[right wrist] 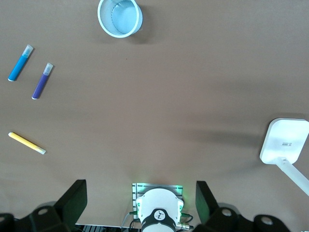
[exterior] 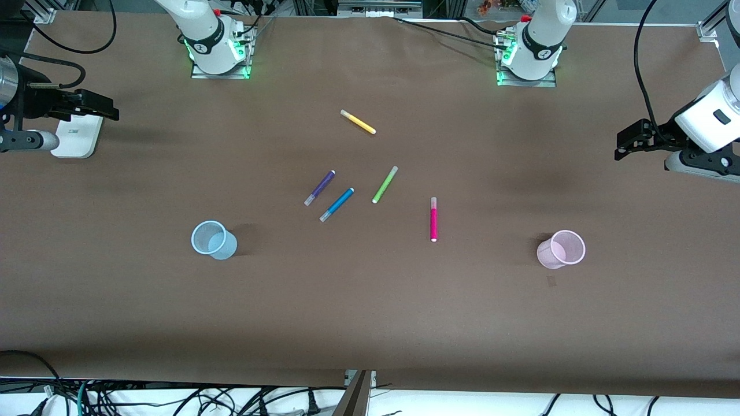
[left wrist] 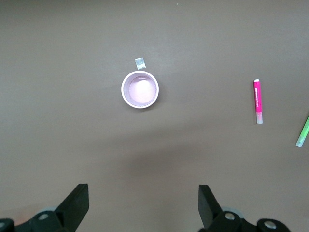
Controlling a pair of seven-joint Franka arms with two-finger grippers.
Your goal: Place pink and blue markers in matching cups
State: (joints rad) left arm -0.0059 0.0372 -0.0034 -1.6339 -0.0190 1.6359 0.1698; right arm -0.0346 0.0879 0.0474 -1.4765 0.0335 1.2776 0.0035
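The pink marker [exterior: 433, 219] lies mid-table, its pale cap end away from the front camera. The blue marker [exterior: 337, 204] lies aslant beside a purple pen. The pale blue cup [exterior: 213, 240] stands upright toward the right arm's end. The pale pink cup [exterior: 561, 249] stands upright toward the left arm's end. My left gripper [exterior: 625, 145] hangs open and empty high over the left arm's end; its wrist view shows the pink cup [left wrist: 140, 90] and pink marker [left wrist: 258, 101]. My right gripper [exterior: 110, 111] hangs open and empty over the right arm's end; its wrist view shows the blue cup [right wrist: 119, 18] and blue marker [right wrist: 21, 63].
A purple pen [exterior: 319, 188], a lime-green pen [exterior: 385, 184] and a yellow pen [exterior: 358, 122] lie near the markers. A white block [exterior: 78, 136] sits under the right gripper. A small tape scrap [exterior: 552, 281] lies by the pink cup.
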